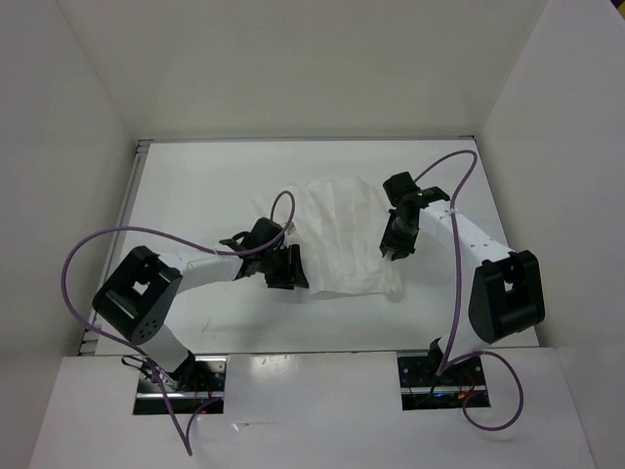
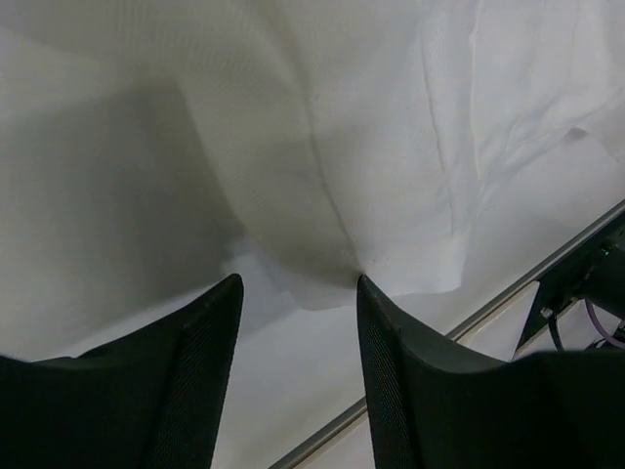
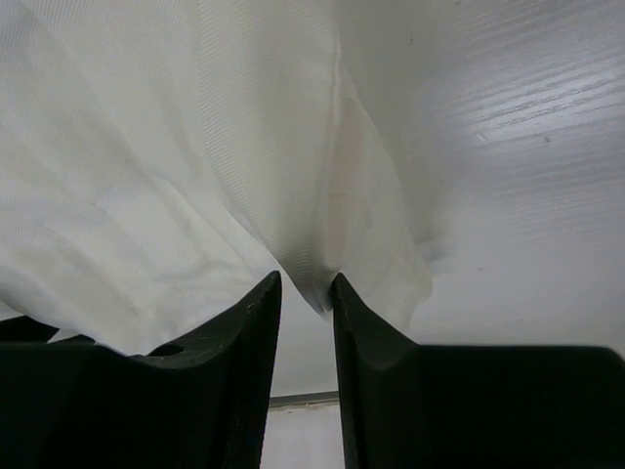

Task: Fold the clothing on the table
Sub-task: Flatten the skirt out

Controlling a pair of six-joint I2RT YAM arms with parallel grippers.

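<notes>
Left gripper stands released at the near-left edge of the clothing, jaws apart, with the hem lying between the tips and not pinched. Clothing sits in the middle of the table as a rumpled, roughly square patch with uneven edges; judged at most 1 fold in, so squaring up and at least 1 more fold are left. Right gripper is at the right edge, jaws narrowly apart around a raised ridge of cloth; cannot tell whether it grips.
</notes>
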